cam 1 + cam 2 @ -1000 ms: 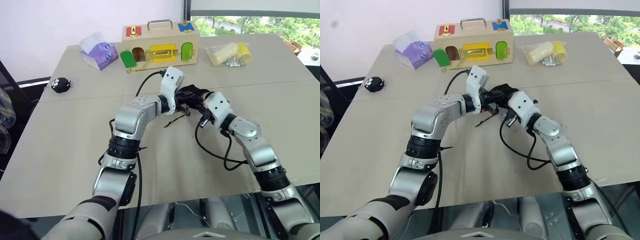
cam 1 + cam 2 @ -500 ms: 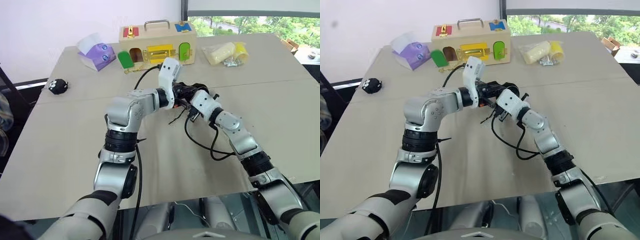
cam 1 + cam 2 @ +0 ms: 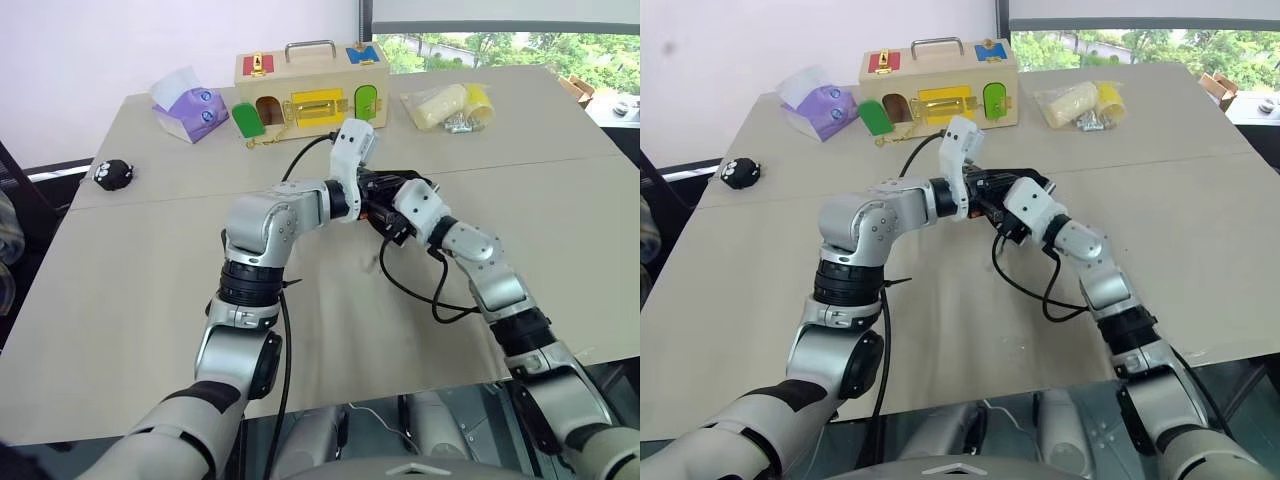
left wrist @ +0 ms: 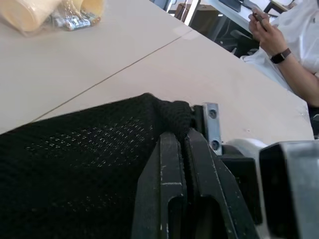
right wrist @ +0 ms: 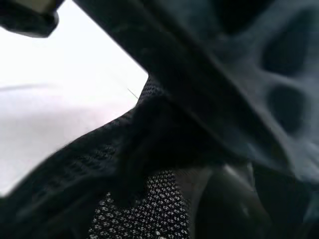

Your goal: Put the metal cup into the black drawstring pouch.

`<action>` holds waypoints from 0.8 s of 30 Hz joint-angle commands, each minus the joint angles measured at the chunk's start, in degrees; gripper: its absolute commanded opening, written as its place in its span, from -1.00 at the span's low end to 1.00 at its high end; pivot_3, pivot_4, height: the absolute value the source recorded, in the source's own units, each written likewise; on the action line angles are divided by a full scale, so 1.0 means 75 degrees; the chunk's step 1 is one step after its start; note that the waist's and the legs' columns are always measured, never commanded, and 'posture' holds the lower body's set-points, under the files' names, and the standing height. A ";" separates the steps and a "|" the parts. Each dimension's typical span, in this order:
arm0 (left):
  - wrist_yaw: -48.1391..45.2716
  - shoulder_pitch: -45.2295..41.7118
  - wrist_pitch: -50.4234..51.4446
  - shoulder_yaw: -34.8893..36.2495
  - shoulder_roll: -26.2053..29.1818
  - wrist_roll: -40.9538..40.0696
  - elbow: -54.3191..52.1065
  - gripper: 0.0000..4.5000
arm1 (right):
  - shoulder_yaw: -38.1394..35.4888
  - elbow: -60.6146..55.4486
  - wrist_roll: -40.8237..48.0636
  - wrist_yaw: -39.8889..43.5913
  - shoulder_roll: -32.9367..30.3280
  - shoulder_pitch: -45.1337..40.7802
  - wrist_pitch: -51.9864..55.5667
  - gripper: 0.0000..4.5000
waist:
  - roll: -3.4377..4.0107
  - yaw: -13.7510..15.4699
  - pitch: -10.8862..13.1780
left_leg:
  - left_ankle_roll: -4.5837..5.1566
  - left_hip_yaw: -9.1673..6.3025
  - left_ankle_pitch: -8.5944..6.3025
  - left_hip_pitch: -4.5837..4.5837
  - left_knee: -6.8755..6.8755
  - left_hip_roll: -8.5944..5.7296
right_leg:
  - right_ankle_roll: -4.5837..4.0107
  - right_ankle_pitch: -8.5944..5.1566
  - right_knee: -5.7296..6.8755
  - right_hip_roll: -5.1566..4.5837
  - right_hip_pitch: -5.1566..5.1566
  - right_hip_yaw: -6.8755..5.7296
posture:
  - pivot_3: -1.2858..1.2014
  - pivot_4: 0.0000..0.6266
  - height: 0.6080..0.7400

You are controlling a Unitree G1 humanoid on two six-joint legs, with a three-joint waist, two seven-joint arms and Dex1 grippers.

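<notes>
The black drawstring pouch (image 4: 75,164) is held up over the middle of the table, bunched between my two hands (image 3: 392,192). My left gripper (image 4: 175,139) is shut, its two fingers pinching a fold of the pouch's mesh fabric. My right gripper (image 3: 388,216) comes in from the right and sits close against the pouch, whose black weave (image 5: 144,209) lies right in front of that wrist. The metal cup is hidden.
At the back of the table stand a wooden latch box (image 3: 310,85), a purple tissue pack (image 3: 190,105) and a plastic bag of yellow parts (image 3: 450,105). A black fuzzy ball (image 3: 115,173) lies far left. A person (image 4: 284,45) sits beyond the table's right side.
Both hands have stayed together at the pouch, and the left wrist has rolled a little. The loose cords that hung under the hands no longer show.
</notes>
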 commanded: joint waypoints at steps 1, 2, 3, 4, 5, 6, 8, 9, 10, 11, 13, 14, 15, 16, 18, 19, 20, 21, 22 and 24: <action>0.0075 -0.0066 -0.0284 0.0106 0.0032 -0.0037 -0.0006 -1.00 | -0.0336 -0.1129 0.0384 0.0150 -0.0143 0.0289 0.0067 0.96 | 0.0000 -0.0001 0.0000 | 0.0000 0.0002 0.0000 0.0000 0.0000 0.0000 | 0.0000 0.0000 0.0001 0.0000 -0.0002 0.0003 | 0.03 -0.52 0.54; 0.0095 -0.0064 -0.0312 0.0110 0.0025 -0.0028 0.0034 -1.00 | -0.0385 -0.1360 0.0481 0.0185 -0.0170 0.0398 0.0176 0.96 | 0.0000 -0.0002 0.0000 | 0.0000 0.0003 0.0000 0.0000 0.0000 0.0000 | 0.0000 0.0000 0.0003 0.0001 -0.0004 0.0005 | 0.03 -0.52 0.54; 0.0126 -0.0061 -0.0334 0.0135 0.0007 -0.0028 0.0078 -1.00 | -0.0452 -0.1632 0.0612 0.0235 -0.0200 0.0524 0.0297 0.96 | 0.0000 -0.0001 0.0000 | 0.0000 0.0004 0.0000 0.0000 0.0000 0.0000 | 0.0000 0.0000 0.0006 0.0001 -0.0006 0.0007 | 0.03 -0.52 0.54; 0.0149 -0.0057 -0.0350 0.0153 -0.0006 -0.0032 0.0107 -1.00 | -0.0513 -0.1856 0.0724 0.0266 -0.0222 0.0628 0.0438 0.96 | 0.0000 0.0001 0.0000 | 0.0000 0.0005 0.0000 0.0001 0.0000 0.0000 | 0.0000 0.0000 0.0009 0.0001 -0.0006 0.0008 | 0.03 -0.52 0.54; 0.0165 -0.0055 -0.0363 0.0166 -0.0016 -0.0037 0.0129 -1.00 | -0.0583 -0.2056 0.0811 0.0288 -0.0259 0.0723 0.0552 0.96 | 0.0000 0.0004 0.0000 | -0.0001 0.0005 0.0000 0.0002 0.0000 0.0000 | 0.0000 0.0000 0.0012 0.0002 -0.0007 0.0008 | 0.03 -0.52 0.54; 0.0172 -0.0049 -0.0377 0.0169 -0.0017 -0.0043 0.0140 -1.00 | -0.0634 -0.2218 0.0874 0.0307 -0.0295 0.0804 0.0646 0.96 | 0.0000 0.0007 0.0000 | -0.0002 0.0006 0.0001 0.0002 0.0001 0.0000 | 0.0000 0.0000 0.0014 0.0002 -0.0007 0.0008 | 0.03 -0.52 0.54; 0.0178 -0.0011 -0.0398 0.0167 -0.0008 -0.0071 0.0126 -1.00 | -0.0706 -0.2524 0.0980 0.0346 -0.0380 0.1000 0.0758 0.96 | 0.0000 0.0015 0.0000 | -0.0002 0.0006 0.0001 0.0002 0.0000 0.0000 | 0.0000 0.0000 0.0015 0.0001 -0.0006 0.0009 | 0.03 -0.52 0.54; 0.0187 0.0008 -0.0426 0.0153 0.0001 -0.0068 0.0137 -1.00 | -0.0757 -0.2651 0.1086 0.0358 -0.0374 0.1095 0.0823 0.96 | 0.0000 0.0017 0.0000 | -0.0002 0.0006 0.0001 0.0002 0.0001 0.0000 | 0.0000 0.0000 0.0015 0.0001 -0.0006 0.0009 | 0.03 -0.52 0.54; 0.0199 0.0019 -0.0453 0.0135 0.0002 -0.0060 0.0157 -1.00 | -0.0846 -0.2781 0.1277 0.0350 -0.0323 0.1195 0.0926 0.96 | 0.0000 0.0013 0.0000 | -0.0002 0.0006 0.0001 0.0002 0.0001 0.0000 | 0.0000 0.0000 0.0016 0.0001 -0.0006 0.0009 | 0.03 -0.52 0.54; 0.0212 0.0024 -0.0476 0.0118 0.0001 -0.0053 0.0173 -1.00 | -0.0934 -0.2895 0.1475 0.0340 -0.0265 0.1278 0.1046 0.96 | 0.0000 0.0014 0.0000 | -0.0002 0.0009 0.0001 0.0003 0.0001 0.0000 | 0.0000 0.0000 0.0016 0.0001 -0.0006 0.0012 | 0.03 -0.52 0.54; 0.0240 0.0034 -0.0488 0.0118 -0.0006 -0.0075 0.0175 -1.00 | -0.1082 -0.3189 0.1822 0.0385 -0.0271 0.1481 0.1312 0.96 | 0.0000 0.0036 0.0000 | -0.0003 0.0009 0.0001 0.0004 0.0001 0.0000 | 0.0000 0.0000 0.0018 0.0002 -0.0007 0.0013 | 0.03 -0.52 0.54; 0.0252 0.0041 -0.0496 0.0119 0.0003 -0.0085 0.0173 -1.00 | -0.1168 -0.3360 0.2008 0.0410 -0.0289 0.1580 0.1465 0.96 | 0.0000 0.0048 0.0000 | -0.0003 0.0006 0.0002 0.0004 0.0000 0.0001 | 0.0000 0.0000 0.0018 0.0002 -0.0006 0.0010 | 0.03 -0.52 0.54; 0.0260 0.0045 -0.0504 0.0122 0.0017 -0.0095 0.0174 -1.00 | -0.1259 -0.3510 0.2166 0.0408 -0.0311 0.1658 0.1601 0.96 | 0.0000 0.0052 0.0000 | -0.0003 0.0006 0.0002 0.0004 0.0000 0.0001 | 0.0000 0.0000 0.0017 0.0001 -0.0006 0.0010 | 0.03 -0.52 0.54; 0.0266 0.0046 -0.0511 0.0130 0.0034 -0.0108 0.0183 -1.00 | -0.1351 -0.3628 0.2264 0.0391 -0.0348 0.1715 0.1686 0.96 | 0.0000 0.0059 0.0000 | -0.0003 0.0007 0.0002 0.0003 0.0000 0.0000 | 0.0000 0.0000 0.0016 0.0000 -0.0006 0.0011 | 0.03 -0.52 0.54; 0.0286 0.0043 -0.0524 0.0133 0.0048 -0.0120 0.0215 -1.00 | -0.1537 -0.3769 0.2364 0.0354 -0.0449 0.1812 0.1770 0.96 | 0.0000 0.0063 0.0000 | -0.0003 0.0010 0.0002 0.0003 0.0001 -0.0002 | 0.0000 0.0000 0.0017 0.0000 -0.0006 0.0013 | 0.03 -0.52 0.54; 0.0297 0.0037 -0.0532 0.0129 0.0046 -0.0127 0.0227 -1.00 | -0.1644 -0.3809 0.2428 0.0332 -0.0494 0.1872 0.1815 0.96 | 0.0000 0.0069 0.0000 | -0.0003 0.0010 0.0002 0.0004 0.0001 -0.0002 | 0.0001 0.0000 0.0017 0.0000 -0.0006 0.0014 | 0.03 -0.52 0.54; 0.0304 0.0032 -0.0537 0.0126 0.0042 -0.0132 0.0235 -1.00 | -0.1728 -0.3839 0.2492 0.0313 -0.0528 0.1924 0.1852 0.96 | 0.0000 0.0075 0.0000 | -0.0003 0.0009 0.0002 0.0004 0.0001 -0.0002 | 0.0000 0.0000 0.0018 0.0000 -0.0005 0.0013 | 0.03 -0.52 0.54; 0.0306 0.0018 -0.0547 0.0125 0.0040 -0.0133 0.0253 -1.00 | -0.1811 -0.3883 0.2572 0.0329 -0.0570 0.1996 0.1880 0.96 | 0.0000 0.0080 0.0000 | -0.0003 0.0009 0.0002 0.0004 0.0001 -0.0002 | 0.0000 0.0000 0.0018 0.0000 -0.0006 0.0012 | 0.03 -0.52 0.54; 0.0309 -0.0006 -0.0557 0.0134 0.0034 -0.0138 0.0282 -1.00 | -0.1874 -0.3956 0.2664 0.0369 -0.0616 0.2087 0.1929 0.96 | 0.0000 0.0085 0.0000 | -0.0003 0.0008 0.0002 0.0004 0.0001 -0.0002 | 0.0000 0.0000 0.0019 0.0000 -0.0006 0.0012 | 0.03 -0.52 0.54; 0.0317 -0.0061 -0.0582 0.0147 0.0011 -0.0142 0.0347 -1.00 | -0.1894 -0.4146 0.2816 0.0508 -0.0739 0.2299 0.2027 0.96 | 0.0000 0.0086 0.0000 | -0.0003 0.0008 0.0002 0.0005 0.0000 -0.0001 | 0.0000 0.0000 0.0018 0.0001 -0.0005 0.0012 | 0.03 -0.52 0.54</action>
